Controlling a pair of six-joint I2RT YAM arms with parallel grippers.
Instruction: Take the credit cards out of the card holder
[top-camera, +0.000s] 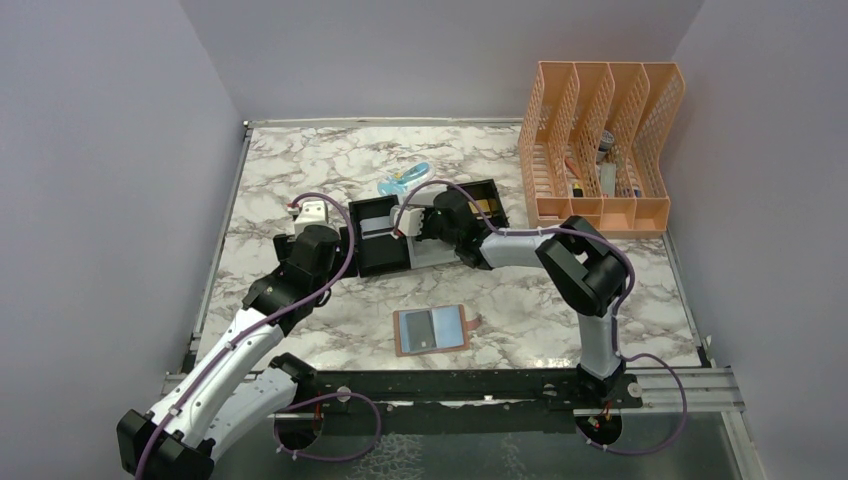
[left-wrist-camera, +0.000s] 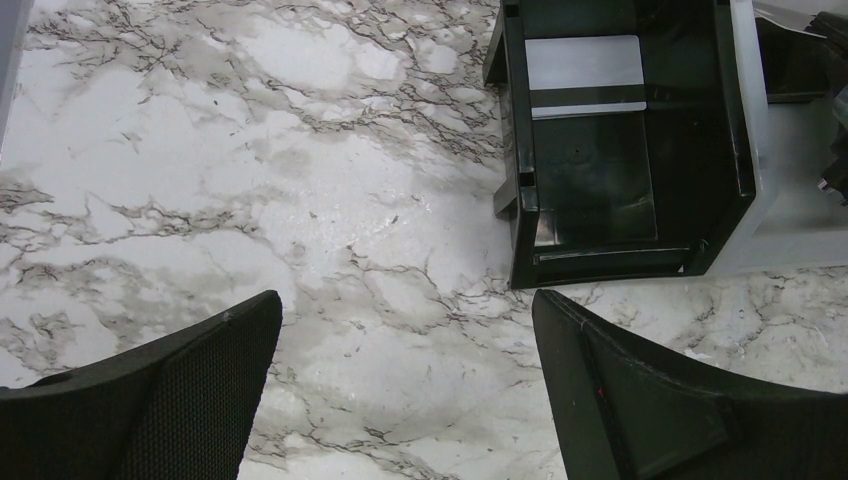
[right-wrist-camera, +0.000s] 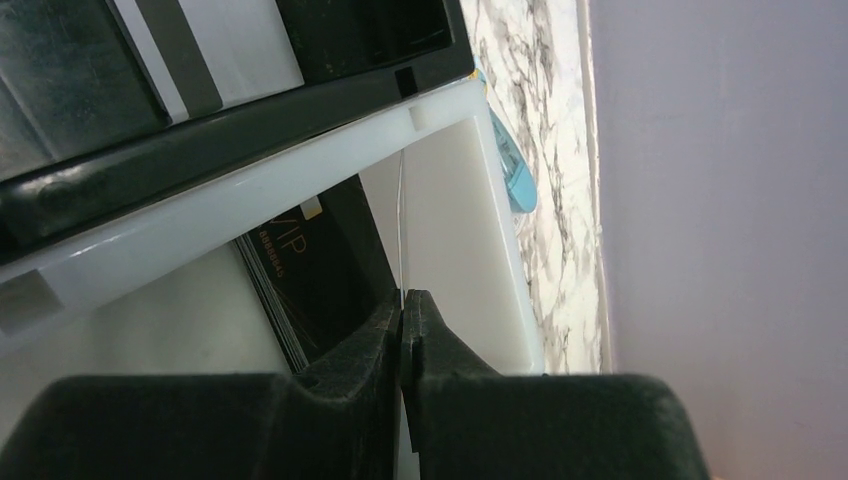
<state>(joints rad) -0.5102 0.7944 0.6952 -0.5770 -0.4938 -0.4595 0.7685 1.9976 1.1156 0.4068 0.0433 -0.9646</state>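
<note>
Card holder (top-camera: 432, 330) is lying open on the surface, pale pockets up. My right jaws are just starting to open inside the tray's (right-wrist-camera: 450, 220) white compartment, beside a dark card (right-wrist-camera: 320, 270). My left jaws are gaping wide, holding nothing.

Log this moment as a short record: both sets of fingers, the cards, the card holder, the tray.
left fingers: open, holding nothing, above the table beside the tray
right fingers: just starting to open around what looks like a thin card seen edge-on, over the tray's white compartment
dark card: lying in the white compartment
silvery card: lying in a black compartment
card holder: open flat on the table, apart from both arms
tray: mid-table, between the two arms
</note>
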